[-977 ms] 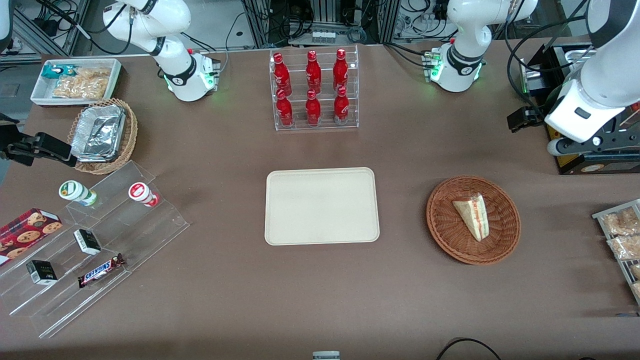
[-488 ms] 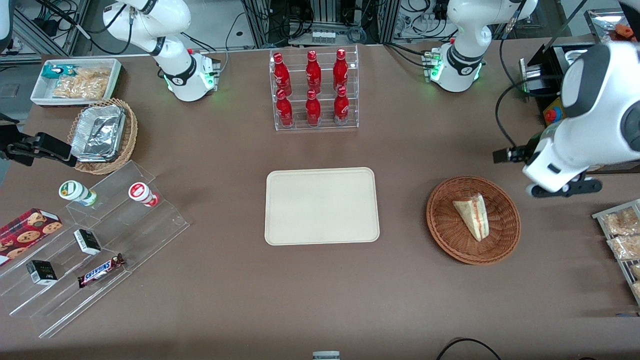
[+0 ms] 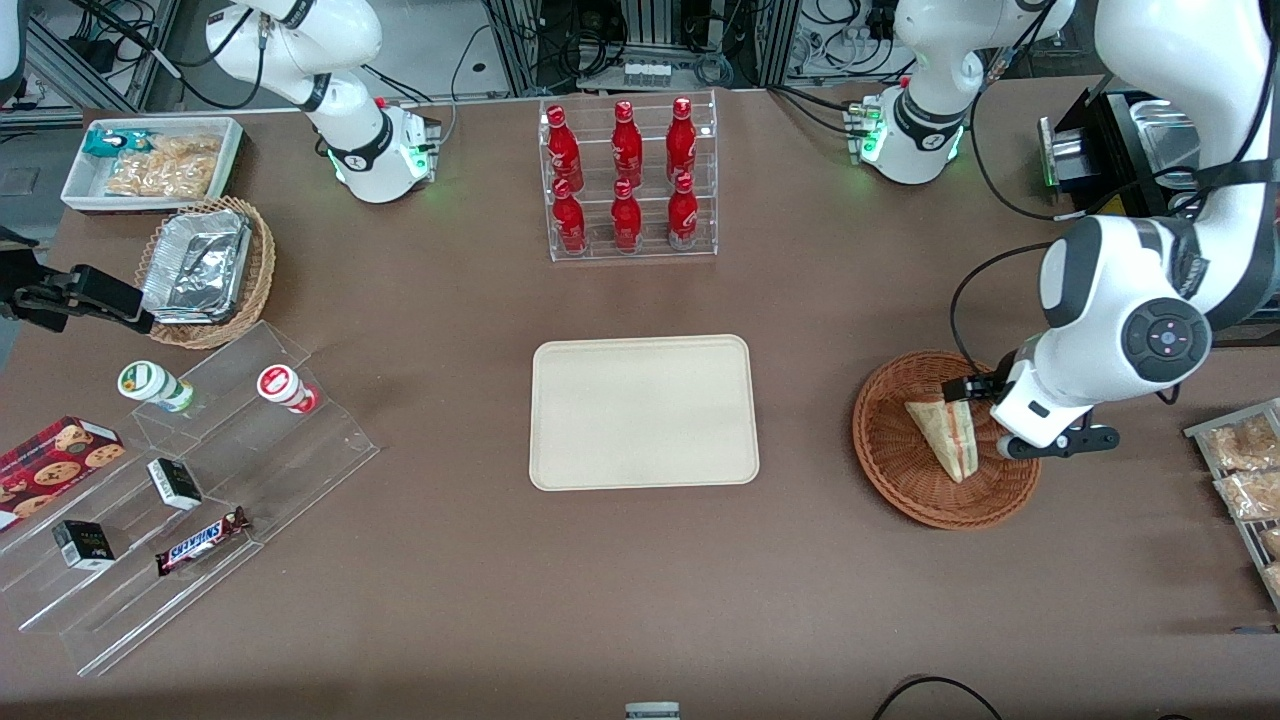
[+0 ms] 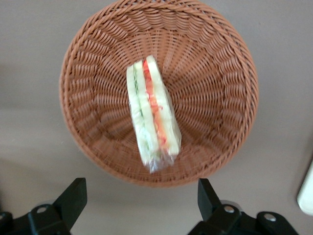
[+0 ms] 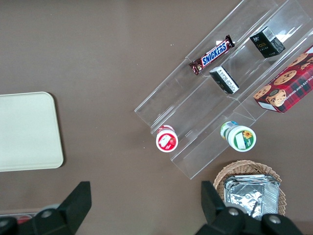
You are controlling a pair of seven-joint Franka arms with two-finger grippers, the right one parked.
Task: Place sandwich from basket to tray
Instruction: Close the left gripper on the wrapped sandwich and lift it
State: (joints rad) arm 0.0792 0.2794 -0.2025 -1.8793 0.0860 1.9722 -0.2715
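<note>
A: Status?
B: Only the arm moved so far; sandwich (image 3: 946, 433) lies in the basket (image 3: 900, 462) at the working arm's end, in its wrap.
A: Gripper?
B: gripper (image 4: 141, 205) hovers over the basket, fingers (image 4: 73, 198) spread wide, holding nothing, not touching the sandwich.
A: Tray?
B: tray (image 3: 640, 412) mid-table, bare, well apart from the basket; descent, grasp, carry and drop all left, I'd say.
</note>
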